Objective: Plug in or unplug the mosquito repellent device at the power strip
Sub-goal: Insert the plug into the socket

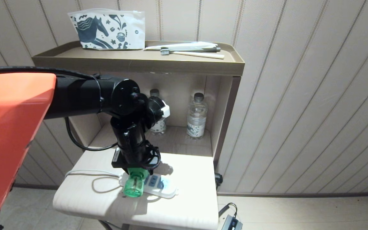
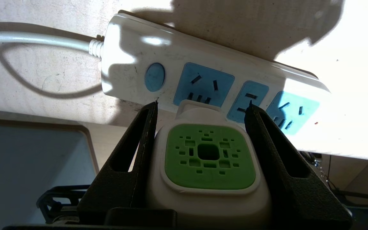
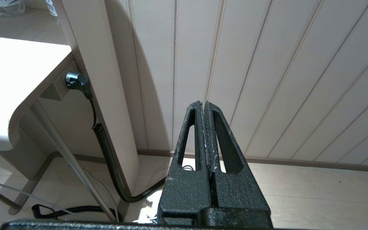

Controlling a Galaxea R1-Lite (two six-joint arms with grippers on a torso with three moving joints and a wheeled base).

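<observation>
The mosquito repellent device (image 2: 209, 156), a white head with a green vented face, sits between the black fingers (image 2: 139, 150) of my left gripper (image 2: 203, 103), which press on both its sides. Its translucent green bottle (image 1: 134, 186) sticks out below my left gripper (image 1: 136, 169) in the head view. The device's plug end lies at the edge of the first light-blue socket (image 2: 203, 81) of the white power strip (image 1: 163, 188), beside the round blue button (image 2: 154, 77). Whether the pins are in the socket is hidden. My right gripper (image 3: 204, 103) is shut and empty, off to the side by the wall.
The strip's white cord (image 1: 88, 174) loops over the table's left part (image 1: 75, 198). Two water bottles (image 1: 196, 116) stand in the open shelf behind. A printed pouch (image 1: 107, 30) and a toothbrush (image 1: 190, 52) lie on the top tray. A black coiled cable (image 3: 107, 153) hangs beside the table.
</observation>
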